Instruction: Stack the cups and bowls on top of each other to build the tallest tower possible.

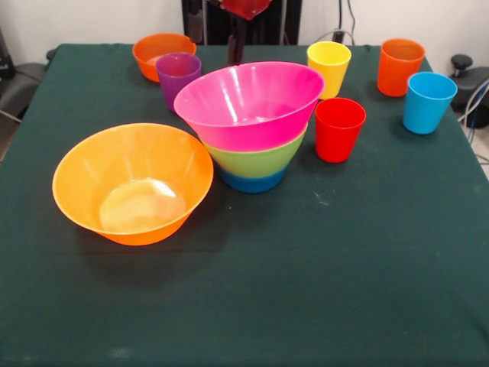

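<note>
On the green-clothed table (321, 290), the tower (252, 126) stands near the middle: a small blue bowl (252, 182) at the bottom, the green bowl (256, 159) nested on it, the pink bowl (248, 103) on top. The large orange bowl (134, 183) sits apart beside it, flat on its base, toward the table's near-left. The small orange bowl (162, 52) and purple cup (178, 76) are at the far-left corner; the yellow cup (329, 67) and red cup (339, 128) stand just beside the tower; the orange cup (400, 66) and light blue cup (428, 102) are near the far-right corner. The arm shows only at the far edge, and I cannot tell the gripper's state. The narrow base probably makes the tower tippy: seating the wide orange bowl off-centre could topple it onto the red cup.
</note>
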Controlling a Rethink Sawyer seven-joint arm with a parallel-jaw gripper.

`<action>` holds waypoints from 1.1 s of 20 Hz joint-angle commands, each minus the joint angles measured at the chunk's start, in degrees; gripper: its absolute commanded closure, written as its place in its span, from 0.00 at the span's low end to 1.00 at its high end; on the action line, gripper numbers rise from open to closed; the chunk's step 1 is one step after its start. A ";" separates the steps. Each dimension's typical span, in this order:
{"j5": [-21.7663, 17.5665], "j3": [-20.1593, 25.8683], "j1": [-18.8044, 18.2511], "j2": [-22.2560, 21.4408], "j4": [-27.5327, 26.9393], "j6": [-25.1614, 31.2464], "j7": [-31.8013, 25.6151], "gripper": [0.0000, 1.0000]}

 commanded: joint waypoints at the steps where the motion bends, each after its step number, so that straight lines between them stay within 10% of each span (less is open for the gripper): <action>1: -3.30 8.92 -4.06 -1.22 4.16 4.54 -15.30 0.00; 22: -10.68 13.95 -9.54 1.09 1.03 5.20 -17.48 0.00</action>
